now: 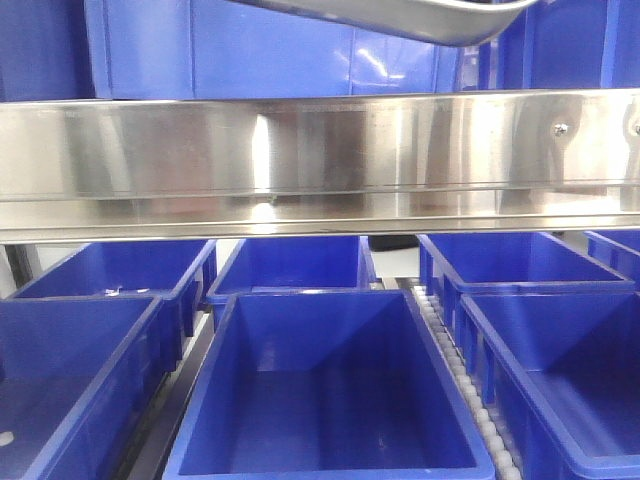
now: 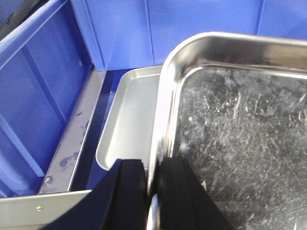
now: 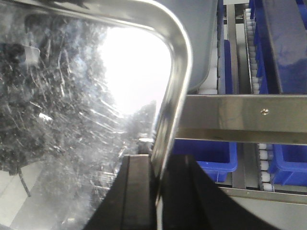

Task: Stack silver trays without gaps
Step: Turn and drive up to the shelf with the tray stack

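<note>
1. We saw the left claw [image 2: 152,178] clenched on the rolled rim of a shiny, scratched stainless-steel tray with rounded corners [image 2: 240,134]. This was at the bottom centre of the left wrist view, with one black finger [image 2: 128,191] outside the rim and the other inside it.
2. At the bottom centre of the right wrist view, the right claw [image 3: 157,175] was likewise grasping a rim of the scratched tray [image 3: 72,96]. The curved rim passed down between its two dark fingers.
3. In the front view we found what we took for the same tray [image 1: 420,20]. Its underside hung at the top of the frame, right of centre, above the long mirror-like steel shelf rail [image 1: 320,160] and apart from it.
4. A second shallow silver tray [image 2: 130,120] lay flat lower down, left of centre in the left wrist view. Its right side was hidden under the held tray's left rim.
5. The held tray sat above the second one and off to its right, so the two were not nested. We could not tell whether they touched.
6. A blue plastic bin wall [image 2: 38,96] filled the left edge of that view, and more blue plastic ran across the top.
7. Below the rail in the front view, open blue plastic bins [image 1: 330,400] stood in two rows. A white roller track [image 1: 455,350] ran between the centre and right bins.
8. In the right wrist view the steel rail [image 3: 240,115] crossed the right half of the frame behind the tray's rim, with blue bins [image 3: 211,160] beneath it.
</note>
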